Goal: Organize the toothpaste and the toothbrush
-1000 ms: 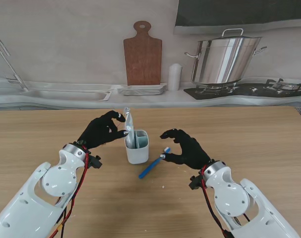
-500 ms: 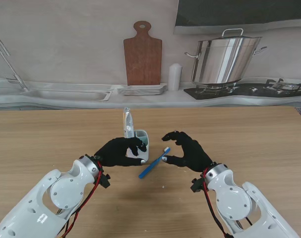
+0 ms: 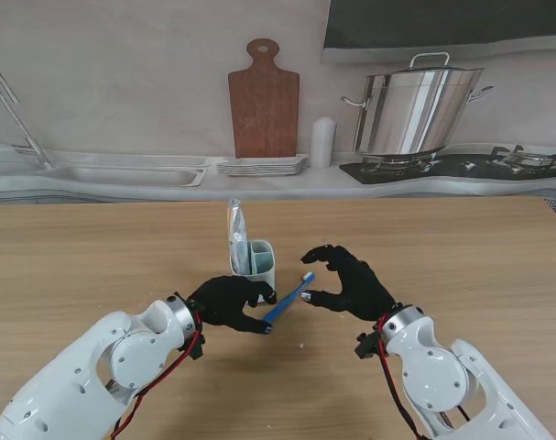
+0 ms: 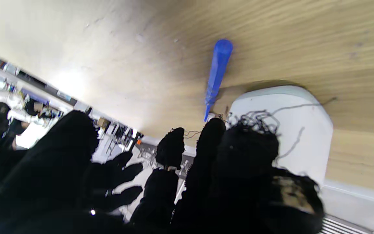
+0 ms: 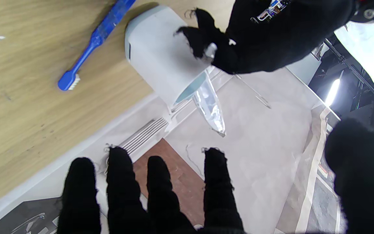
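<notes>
On the wooden table [image 3: 94, 247], the white holder [image 3: 259, 259] already stands with the toothpaste [image 3: 235, 234] upright inside it. The left hand [image 3: 230, 302] has let go of that tube and dropped toward the blue toothbrush [image 3: 288, 298] lying flat just beside the holder; its fingers are loosely curled, holding nothing yet. The right hand [image 3: 346, 280] hovers close by, fingers apart and empty, so the brush looks like the remaining step.

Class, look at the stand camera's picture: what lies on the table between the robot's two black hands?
The blue toothbrush lies slanted on the table between the left hand and the right hand; the stand view shows it.
</notes>
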